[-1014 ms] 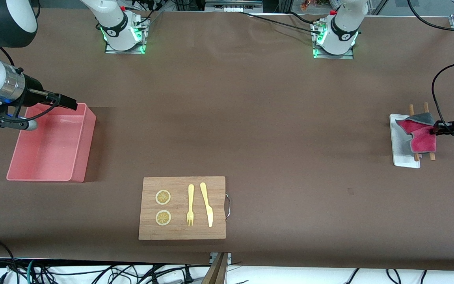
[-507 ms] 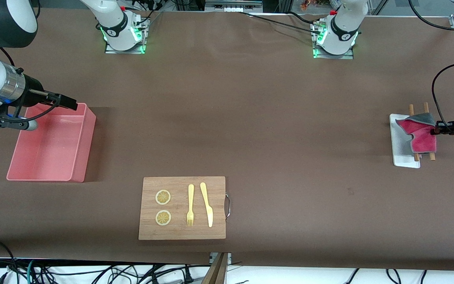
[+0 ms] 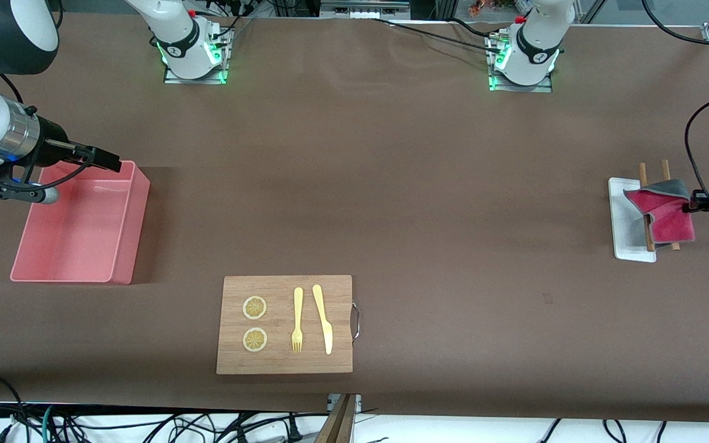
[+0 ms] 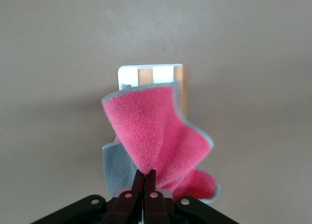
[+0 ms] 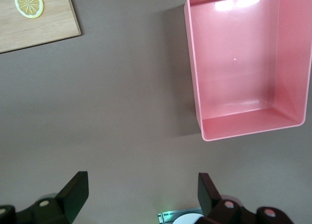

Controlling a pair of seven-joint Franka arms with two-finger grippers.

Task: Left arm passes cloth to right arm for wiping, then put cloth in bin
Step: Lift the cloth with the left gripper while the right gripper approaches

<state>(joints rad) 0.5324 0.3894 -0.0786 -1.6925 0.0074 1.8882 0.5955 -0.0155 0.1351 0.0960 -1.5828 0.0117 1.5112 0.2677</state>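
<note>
The bin [image 3: 80, 224] sits at the right arm's end of the table. The right gripper [image 3: 108, 161] waits over its rim, fingers spread wide and empty. At the left arm's end, the left gripper [image 3: 699, 202] is clamped on the cloth [image 3: 668, 215], which hangs over the white tray [image 3: 625, 234] and two wooden sticks [image 3: 642, 172]. The grippers are well apart along the table's length, so the handover needs both to close that gap. The left arm is mostly cut off in the front view.

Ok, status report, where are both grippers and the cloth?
Left gripper shut on cloth, lifting it off white tray. Right gripper open, waiting over pink bin. Nothing in the way.
</note>
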